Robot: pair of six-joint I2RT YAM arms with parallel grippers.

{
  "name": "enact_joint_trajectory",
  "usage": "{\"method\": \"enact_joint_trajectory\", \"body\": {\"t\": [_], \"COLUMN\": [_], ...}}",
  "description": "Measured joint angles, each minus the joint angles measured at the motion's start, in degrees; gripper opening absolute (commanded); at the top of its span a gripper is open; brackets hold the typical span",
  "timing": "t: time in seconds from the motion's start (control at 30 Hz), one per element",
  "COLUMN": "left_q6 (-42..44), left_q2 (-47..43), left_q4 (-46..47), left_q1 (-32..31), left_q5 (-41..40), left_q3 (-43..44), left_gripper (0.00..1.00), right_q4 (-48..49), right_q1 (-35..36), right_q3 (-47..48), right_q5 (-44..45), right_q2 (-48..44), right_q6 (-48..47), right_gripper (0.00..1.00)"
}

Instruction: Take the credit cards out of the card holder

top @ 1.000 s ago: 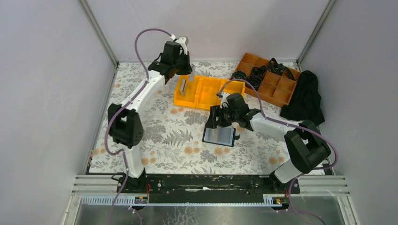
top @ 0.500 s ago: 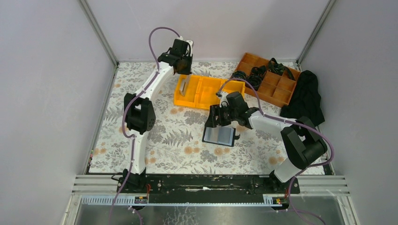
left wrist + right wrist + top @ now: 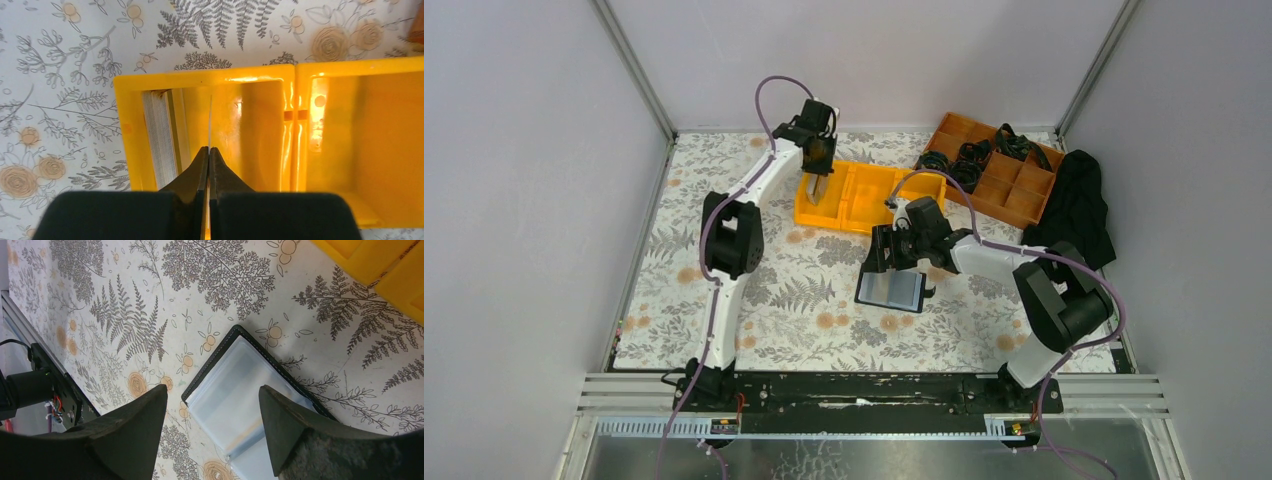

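One credit card [image 3: 209, 122], pinched edge-on in your left gripper [image 3: 209, 150], has come down into the end compartment of the yellow bin [image 3: 200, 77] beside the card stack [image 3: 159, 135], so release looks next; right gripper [image 3: 212, 390] still hangs spread over the open card holder [image 3: 245, 400] on the table [image 3: 310, 340].

The white left arm [image 3: 772, 172] and right arm [image 3: 986, 258] carry chunky black joint housings [image 3: 734, 235]. Purple cables [image 3: 774, 78] loop along both; the matte black fingers [image 3: 195, 172] taper to wedges.
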Motion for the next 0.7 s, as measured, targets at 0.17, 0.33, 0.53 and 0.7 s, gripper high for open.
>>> {"method": "enact_joint_trajectory", "body": {"t": [0.17, 0.33, 0.53, 0.7], "left_q6": [0.0, 0.0, 0.0, 0.0], "left_q2": [2.14, 2.47, 4.09, 5.77], "left_q4": [0.04, 0.48, 0.68, 0.83], "left_q1": [0.09, 0.61, 1.44, 1.51], "left_q5": [-0.09, -0.02, 0.57, 0.74], "left_q3": [0.0, 0.09, 0.52, 1.01], "left_gripper": [0.0, 0.0, 0.0, 0.0], "right_q4": [0.04, 0.22, 0.44, 1.14], "right_q1": [-0.17, -0.37, -0.48, -0.79], "right_q3": [0.15, 0.44, 0.48, 0.7], "right_q5": [-0.07, -0.09, -0.37, -1.01], "right_q2": [0.44, 2.4, 2.78, 4.15], "right_q6": [-0.02, -0.02, -0.02, 0.02], "right_gripper": [0.75, 0.75, 0.75, 0.75]}}
